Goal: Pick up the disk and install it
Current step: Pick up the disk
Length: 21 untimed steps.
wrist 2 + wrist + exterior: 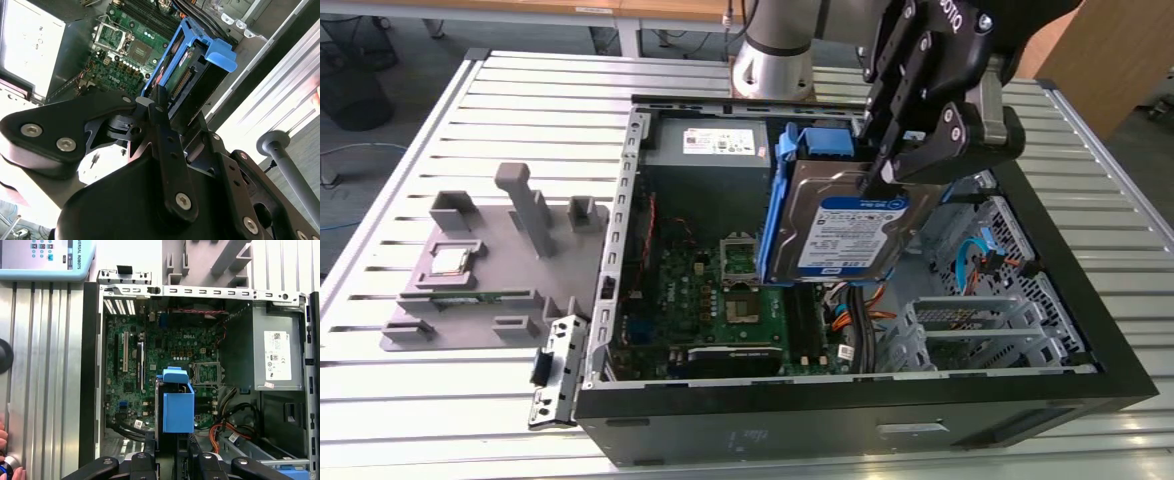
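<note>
Disk (847, 225), a rectangular silver metal hard drive in a blue plastic bracket, hangs clamped upright in the black gripper (894, 172) above the open black computer case (854, 405). Pickup is done; the disk is not yet seated. The perforated metal drive cage (974, 320) lies at 4 o'clock.

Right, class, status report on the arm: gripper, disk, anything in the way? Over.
Gripper shut on disk. Disk upright over the open case, not yet seated. Cables lie beneath it.
</note>
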Motion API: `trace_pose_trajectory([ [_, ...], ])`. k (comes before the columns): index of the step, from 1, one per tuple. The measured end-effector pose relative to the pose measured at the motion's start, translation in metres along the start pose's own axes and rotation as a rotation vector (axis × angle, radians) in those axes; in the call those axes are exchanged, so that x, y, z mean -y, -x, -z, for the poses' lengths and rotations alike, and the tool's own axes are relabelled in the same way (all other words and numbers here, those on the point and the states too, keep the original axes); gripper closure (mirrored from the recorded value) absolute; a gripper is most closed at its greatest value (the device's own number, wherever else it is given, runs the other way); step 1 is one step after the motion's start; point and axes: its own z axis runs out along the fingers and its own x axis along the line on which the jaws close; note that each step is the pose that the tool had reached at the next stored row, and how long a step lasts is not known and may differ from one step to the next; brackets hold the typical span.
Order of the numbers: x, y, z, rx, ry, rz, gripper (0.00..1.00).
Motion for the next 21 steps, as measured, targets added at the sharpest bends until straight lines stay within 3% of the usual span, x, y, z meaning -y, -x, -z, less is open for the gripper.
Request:
trace_pose_trajectory([
  [12,0.0153,0.0002,0.0011,0.0000,0.0000,0.000,0.65],
  [21,0.0173,0.0002,0.0012,0.0000,0.0000,0.000,0.65],
])
